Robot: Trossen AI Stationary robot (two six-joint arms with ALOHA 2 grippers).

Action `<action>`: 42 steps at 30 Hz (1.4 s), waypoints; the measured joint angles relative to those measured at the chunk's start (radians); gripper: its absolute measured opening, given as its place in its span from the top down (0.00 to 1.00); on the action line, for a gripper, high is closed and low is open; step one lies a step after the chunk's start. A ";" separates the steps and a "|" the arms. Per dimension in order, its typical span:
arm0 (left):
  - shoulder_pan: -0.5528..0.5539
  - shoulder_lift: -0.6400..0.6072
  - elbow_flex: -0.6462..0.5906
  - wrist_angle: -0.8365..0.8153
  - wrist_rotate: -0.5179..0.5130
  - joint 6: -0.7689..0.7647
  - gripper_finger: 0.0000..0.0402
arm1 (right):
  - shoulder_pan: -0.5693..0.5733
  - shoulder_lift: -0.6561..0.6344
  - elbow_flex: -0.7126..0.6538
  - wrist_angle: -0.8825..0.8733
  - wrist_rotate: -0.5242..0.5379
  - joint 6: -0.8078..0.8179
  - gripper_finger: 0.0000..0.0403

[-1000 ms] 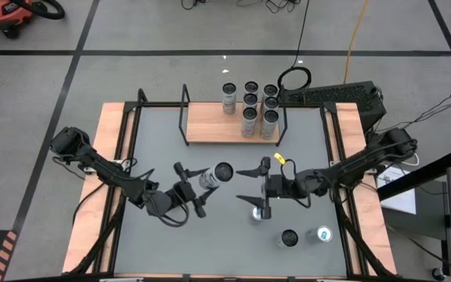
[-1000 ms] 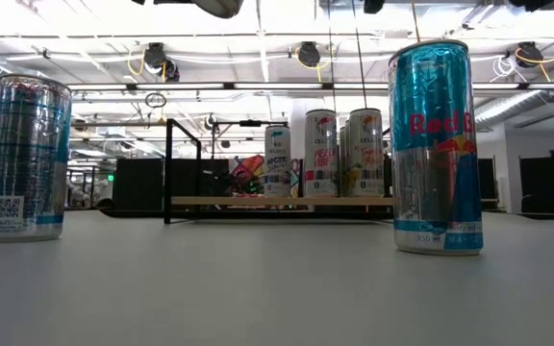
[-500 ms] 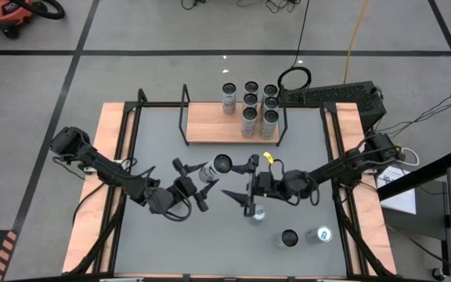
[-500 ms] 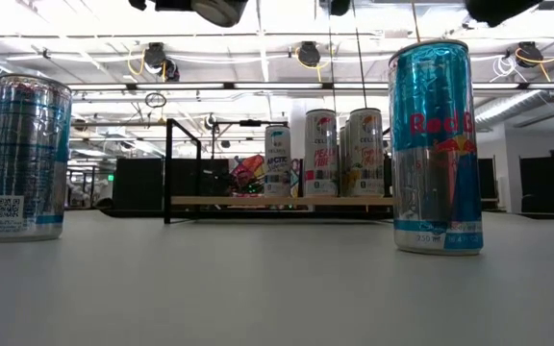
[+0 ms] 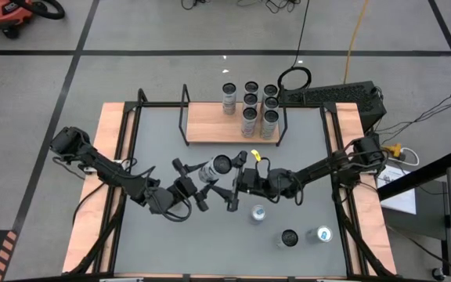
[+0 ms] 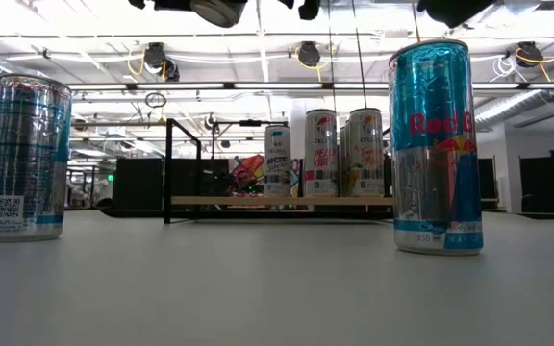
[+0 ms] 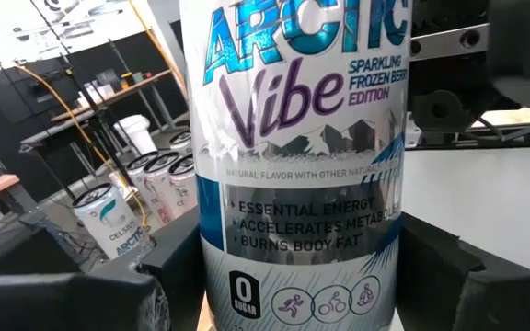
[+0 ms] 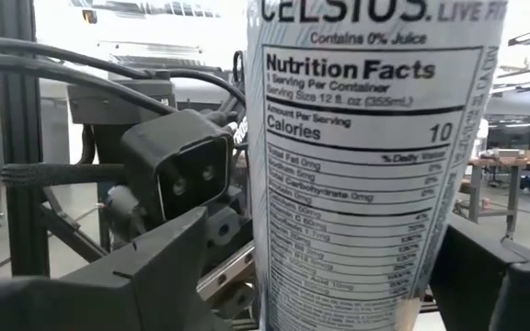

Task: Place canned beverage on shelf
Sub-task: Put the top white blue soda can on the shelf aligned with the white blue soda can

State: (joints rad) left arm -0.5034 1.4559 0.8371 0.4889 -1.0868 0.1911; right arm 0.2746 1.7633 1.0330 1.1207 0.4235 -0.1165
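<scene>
A hand-over is judged to be in hand near the middle of the high view. The can (image 5: 216, 169), a white one marked "Arctic Vibe", is carried tilted above the grey bench (image 5: 155, 141), pinched across its body by the left claw (image 5: 202, 182), whose arm comes in from the left of the frame. The right claw (image 5: 231, 180) is brought in from the right with its fingers (image 8: 155, 267) spread wide, and in the right wrist view the nutrition label is seen between them with a gap on either side, so no second grip is judged to be made yet. The shelf (image 5: 210, 125), at the upper centre of the high view, is well apart from the can; its right end is taken up by a cluster of shelved cans (image 5: 253, 106), while its left part is bare wood. Three loose cans (image 5: 289, 238) are left standing at the lower right of the bench. For the step to go well, the right claw should be centred on the body of the can, clear of the left claw's fingers, and pressed together squarely before the left grip is let go; a release made too soon would likely let the slick, tilted can slip. Once passed, the can is best righted and carried to the bare left part, so that the shelved cans and the black end frame are not knocked.
</scene>
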 joint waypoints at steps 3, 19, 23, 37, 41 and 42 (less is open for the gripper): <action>-0.001 0.000 0.000 0.002 -0.011 0.002 0.36 | -0.001 0.002 0.008 0.000 -0.001 -0.001 0.23; 0.000 0.000 0.000 0.003 -0.022 0.001 0.36 | -0.018 0.002 0.008 -0.002 -0.006 0.003 0.40; 0.000 0.000 0.000 0.004 -0.022 0.001 0.36 | -0.020 0.002 0.008 -0.002 -0.005 0.029 0.41; 0.017 0.001 0.000 0.030 -0.001 -0.003 0.36 | -0.054 0.001 0.008 -0.042 -0.088 -0.017 0.32; 0.020 0.001 0.000 0.029 0.008 -0.003 0.36 | -0.066 0.001 0.008 -0.047 -0.098 -0.002 0.35; 0.019 0.001 0.000 0.030 0.009 -0.003 0.36 | -0.069 0.001 0.008 -0.048 -0.102 -0.002 0.37</action>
State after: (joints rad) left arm -0.4839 1.4567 0.8368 0.5185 -1.0774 0.1879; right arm 0.2058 1.7645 1.0405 1.0725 0.3216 -0.1181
